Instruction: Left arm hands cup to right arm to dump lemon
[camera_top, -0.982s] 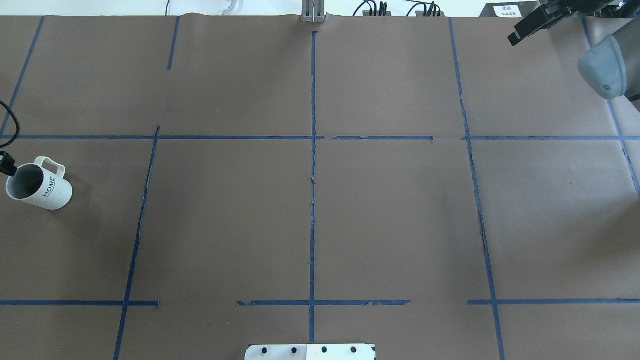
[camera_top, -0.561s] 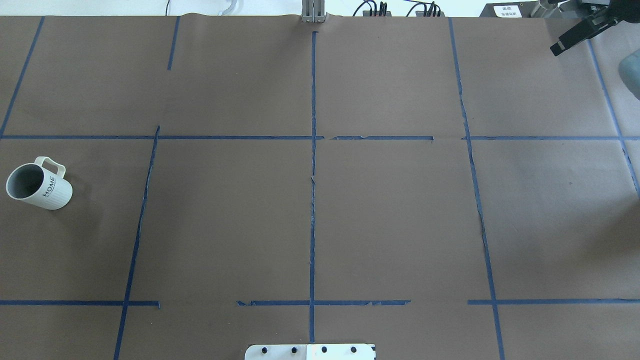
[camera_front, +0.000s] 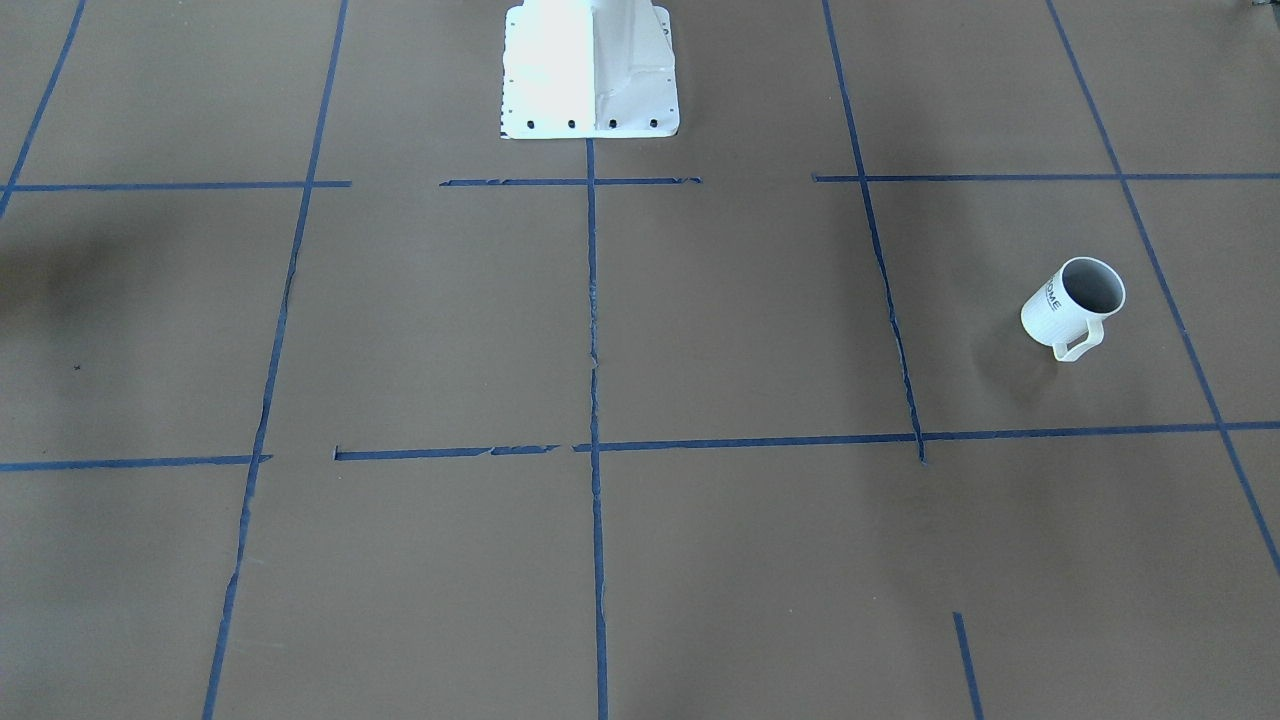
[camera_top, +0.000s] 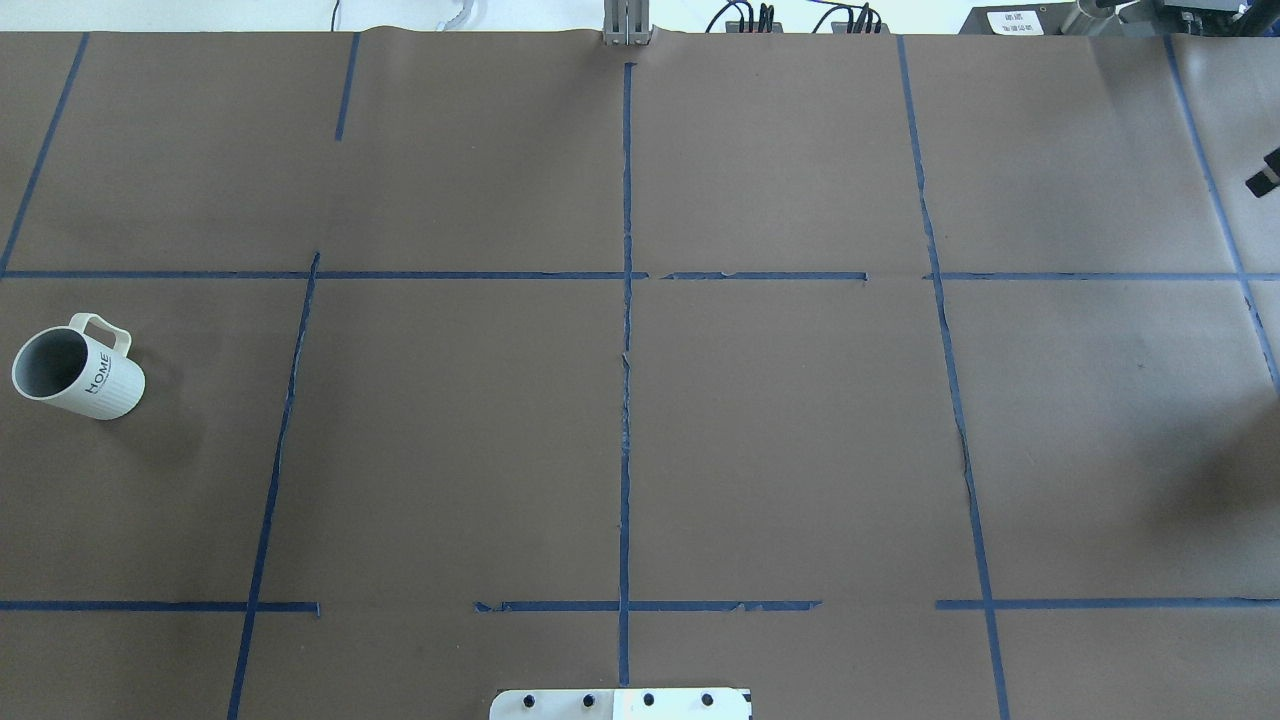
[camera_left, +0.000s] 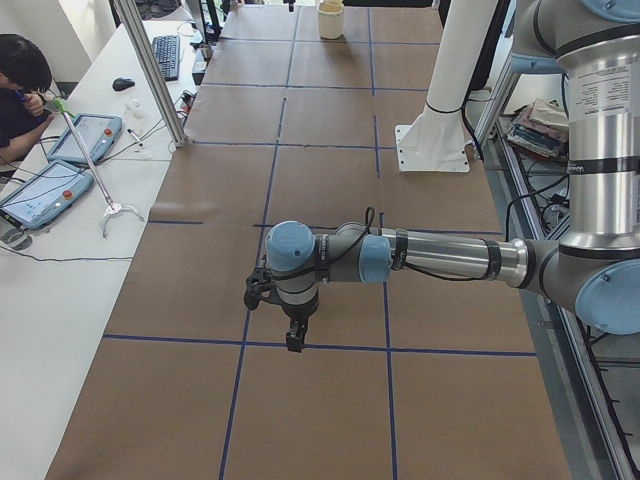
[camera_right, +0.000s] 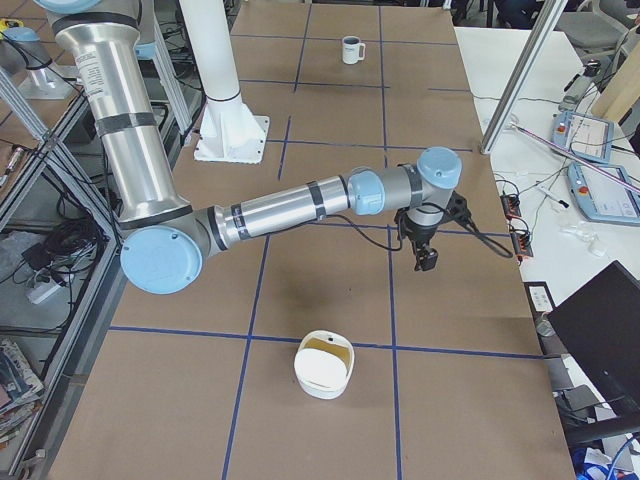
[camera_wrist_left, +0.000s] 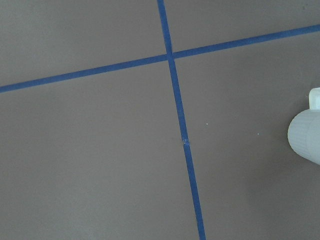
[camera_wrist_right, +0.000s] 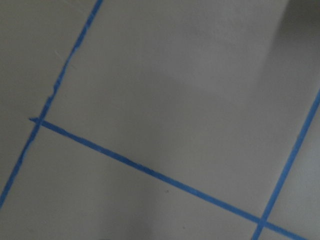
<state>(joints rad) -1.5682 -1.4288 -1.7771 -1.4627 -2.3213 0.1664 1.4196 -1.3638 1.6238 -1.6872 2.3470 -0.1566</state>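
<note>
The white ribbed cup (camera_top: 78, 373) with "HOME" lettering stands upright at the table's far left, handle pointing away from the robot. Its grey inside looks empty. It also shows in the front view (camera_front: 1073, 305), far off in the right side view (camera_right: 351, 48), and at the right edge of the left wrist view (camera_wrist_left: 306, 140). The left gripper (camera_left: 291, 335) hangs over the table near that end; I cannot tell if it is open. The right gripper (camera_right: 427, 260) hangs over the table's right end; only a black sliver shows overhead (camera_top: 1265, 180), its state unclear.
A white container (camera_right: 324, 365) with something yellowish inside sits near the table's right end, close to the right gripper. The robot's white base (camera_front: 590, 70) stands mid-table at the near edge. Blue tape lines grid the brown table. An operator and tablets are beside the table.
The right gripper has swung right and toward the robot, almost out of the overhead view. The left gripper's bit beside the cup has left that view. The cup has not moved.
</note>
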